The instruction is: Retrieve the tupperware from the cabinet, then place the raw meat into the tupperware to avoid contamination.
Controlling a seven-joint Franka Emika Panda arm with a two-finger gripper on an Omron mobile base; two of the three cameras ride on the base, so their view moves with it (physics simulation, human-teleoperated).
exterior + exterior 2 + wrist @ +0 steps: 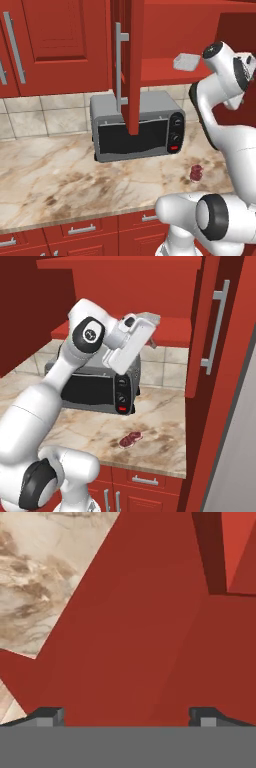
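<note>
One tupperware sits on the plain red shelf inside the cabinet, whose door stands swung out. One piece of raw meat lies on the marble bench, in front of the right end of the single grey toaster oven. The hand has its two fingertips spread wide with nothing between them, facing a red cabinet surface. In the right base view the hand is raised near the shelf level, touching nothing visible.
</note>
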